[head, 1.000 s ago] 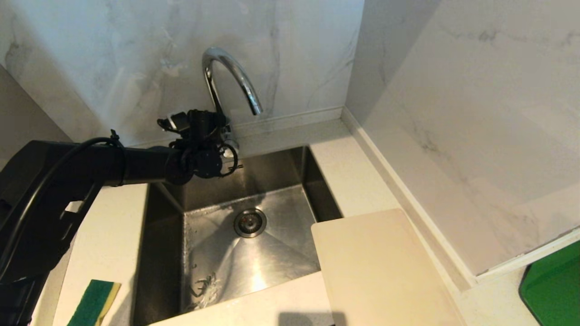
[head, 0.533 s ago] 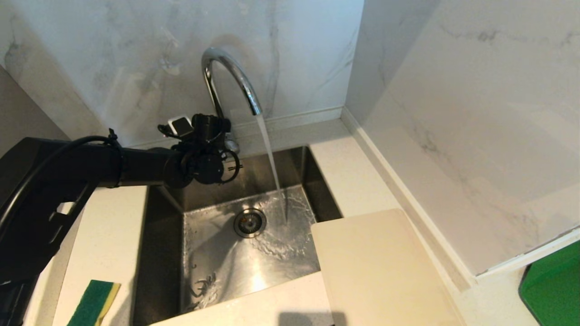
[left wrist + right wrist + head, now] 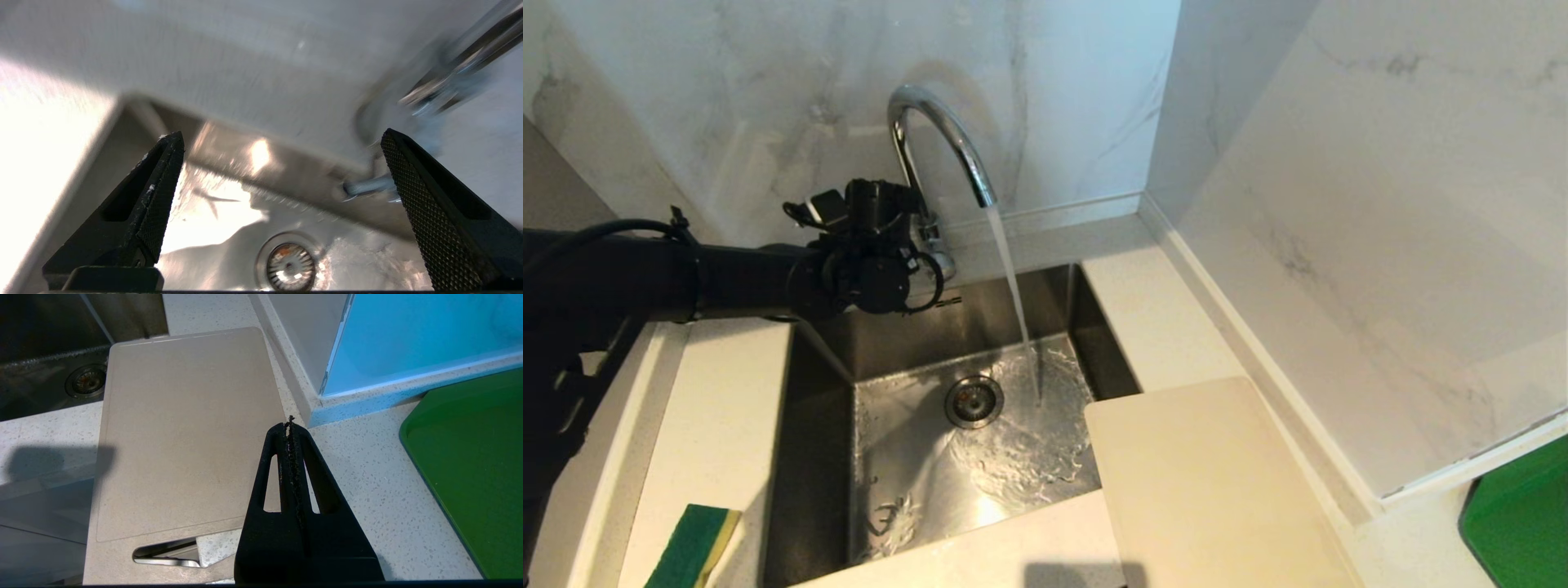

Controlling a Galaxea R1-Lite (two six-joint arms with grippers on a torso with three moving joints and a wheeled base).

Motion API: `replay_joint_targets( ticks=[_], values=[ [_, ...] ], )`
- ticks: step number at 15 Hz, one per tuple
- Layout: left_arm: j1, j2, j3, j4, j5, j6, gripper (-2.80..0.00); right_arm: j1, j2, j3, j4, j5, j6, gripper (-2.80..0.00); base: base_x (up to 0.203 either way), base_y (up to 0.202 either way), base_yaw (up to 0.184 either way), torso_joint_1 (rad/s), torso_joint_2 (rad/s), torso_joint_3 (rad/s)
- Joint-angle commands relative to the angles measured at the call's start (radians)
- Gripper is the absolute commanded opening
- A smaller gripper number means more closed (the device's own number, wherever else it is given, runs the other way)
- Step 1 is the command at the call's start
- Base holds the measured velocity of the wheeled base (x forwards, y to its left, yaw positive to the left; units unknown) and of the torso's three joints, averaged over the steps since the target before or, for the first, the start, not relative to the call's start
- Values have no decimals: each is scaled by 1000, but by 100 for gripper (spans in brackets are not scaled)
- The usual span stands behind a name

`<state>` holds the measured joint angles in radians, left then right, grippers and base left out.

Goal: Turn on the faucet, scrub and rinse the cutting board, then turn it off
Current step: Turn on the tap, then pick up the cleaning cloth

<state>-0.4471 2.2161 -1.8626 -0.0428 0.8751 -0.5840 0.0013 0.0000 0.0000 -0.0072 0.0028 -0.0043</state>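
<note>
The sponge [image 3: 692,545] lies on the tabletop [image 3: 719,408] left of the sink [image 3: 890,457], at its near corner. The left tool [image 3: 282,139] hangs over the sink's back left corner, its 2 fingers [image 3: 155,192] spread as wide as they go and holding nothing. The faucet [image 3: 935,135] rises at the back rim of the sink, just right of that tool; in the left wrist view its thin lever [image 3: 367,188] pokes out beside 1 finger, and whether they touch cannot be told. Water [image 3: 1013,302] pours from the spout into the sink and splashes just right of the drain [image 3: 973,401]. The board [image 3: 1209,490] lies flat on the tabletop at the sink's near right corner, 1 corner jutting over the basin, well apart from the left tool. The right tool [image 3: 291,426] hangs above the tabletop just right of the board, fingers pressed together and empty. A green board [image 3: 1519,523] lies farther right of the sink.
</note>
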Motion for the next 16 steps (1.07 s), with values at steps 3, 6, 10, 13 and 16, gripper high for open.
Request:
replay_joint_targets(
  ticks=[3, 6, 10, 13, 16],
  values=[
    [-16, -147, 25, -2, -3, 43, 0, 0, 2, 0, 0, 0, 0, -280, 0, 0, 0, 0, 0, 0],
    [-29, -283, 84, 67, -123, 71, 0, 0, 1, 0, 0, 0, 0, -280, 0, 0, 0, 0, 0, 0],
    [31, -391, 175, 236, -314, 84, -280, 0, 0, 0, 0, 0, 0, -280, 0, 0, 0, 0, 0, 0],
    [92, -464, 290, 268, -373, 158, -280, 0, 0, 0, 0, 0, 0, -280, 0, 0, 0, 0, 0, 0],
    [199, -563, 407, 263, -435, 252, -280, 0, 1, 0, 0, 0, 0, -280, 0, 0, 0, 0, 0, 0]
  ],
)
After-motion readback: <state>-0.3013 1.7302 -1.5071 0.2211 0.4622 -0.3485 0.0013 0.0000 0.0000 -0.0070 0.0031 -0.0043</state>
